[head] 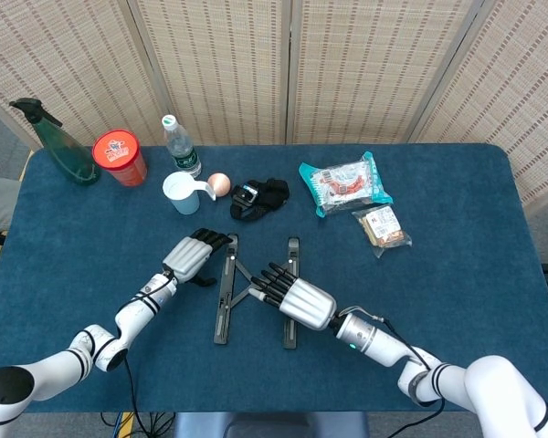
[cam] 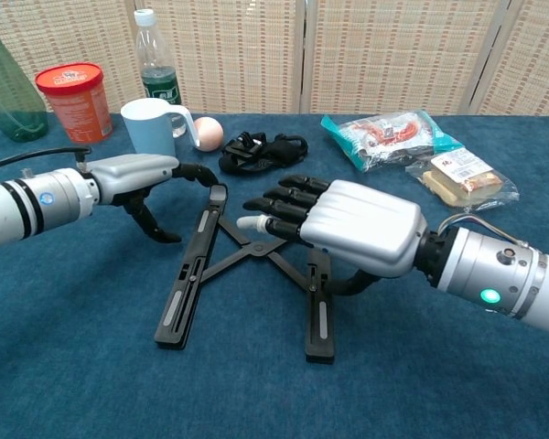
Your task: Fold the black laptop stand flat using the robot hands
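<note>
The right hand (cam: 348, 224), fingers spread and holding nothing, hovers over the black X-braced laptop stand (cam: 252, 265) at table centre, while the open left hand (cam: 142, 178) sits at its 10 o'clock, so uneven pushing might slide the stand instead of folding it.

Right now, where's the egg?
The egg lies toward the table's far left in the head view, just right of the white mug and left of the black strap bundle, beyond the laptop stand.
</note>
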`<state>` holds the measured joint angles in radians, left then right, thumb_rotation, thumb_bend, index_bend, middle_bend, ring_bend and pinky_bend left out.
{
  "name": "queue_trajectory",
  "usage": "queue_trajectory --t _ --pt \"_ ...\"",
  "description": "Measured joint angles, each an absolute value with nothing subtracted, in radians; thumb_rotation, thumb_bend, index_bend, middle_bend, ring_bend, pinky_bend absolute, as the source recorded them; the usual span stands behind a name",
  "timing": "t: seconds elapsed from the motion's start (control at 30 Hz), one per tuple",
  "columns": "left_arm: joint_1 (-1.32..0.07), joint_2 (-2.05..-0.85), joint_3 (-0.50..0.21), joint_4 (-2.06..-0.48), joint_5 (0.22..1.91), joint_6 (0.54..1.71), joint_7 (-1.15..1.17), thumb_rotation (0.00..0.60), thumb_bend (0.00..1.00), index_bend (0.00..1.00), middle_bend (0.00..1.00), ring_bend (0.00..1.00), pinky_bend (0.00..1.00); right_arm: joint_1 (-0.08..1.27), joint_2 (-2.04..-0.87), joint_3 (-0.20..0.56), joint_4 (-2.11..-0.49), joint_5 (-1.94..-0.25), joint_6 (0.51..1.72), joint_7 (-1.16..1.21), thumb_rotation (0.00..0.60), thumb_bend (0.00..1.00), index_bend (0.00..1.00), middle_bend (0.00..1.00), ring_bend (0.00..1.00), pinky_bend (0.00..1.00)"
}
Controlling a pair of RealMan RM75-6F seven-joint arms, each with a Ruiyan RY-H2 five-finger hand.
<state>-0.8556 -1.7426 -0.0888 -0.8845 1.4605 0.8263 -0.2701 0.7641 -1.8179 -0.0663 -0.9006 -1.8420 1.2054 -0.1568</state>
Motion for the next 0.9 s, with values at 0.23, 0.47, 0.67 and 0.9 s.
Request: queue_trajectory --t 0.23,0.47,0.67,0.9 --pt "-0.857 -1.746 -0.087 -0.885 1.457 0.826 -0.268 0.6 0.18 0.12 0.12 0.1 0.06 0.75 -1.791 -0.08 -0.924 -1.84 1.224 -0.15 0.6 0.0 0.0 0.0 0.0 0.0" --pt "-0.854 -1.752 -0.088 -0.886 1.447 0.824 -0.267 0.6 0.18 0.12 0.12 0.1 0.06 0.752 -1.803 -0.081 -0.905 -1.836 1.214 -0.149 0.6 0.0 0.0 0.0 0.0 0.0" --pt "-0.852 -1.756 -0.089 -0.885 1.442 0.822 -0.274 0.6 0.18 0.12 0.12 0.1 0.06 0.761 -1.837 -0.072 -0.871 -1.833 1.212 -0.149 0.6 0.0 0.0 0.0 0.0 0.0" --pt "-0.853 -1.762 -0.088 -0.88 1.443 0.823 -0.286 0.6 0.18 0.12 0.12 0.1 0.06 0.772 -1.867 -0.07 -0.838 -1.838 1.22 -0.15 0.6 0.0 0.0 0.0 0.0 0.0"
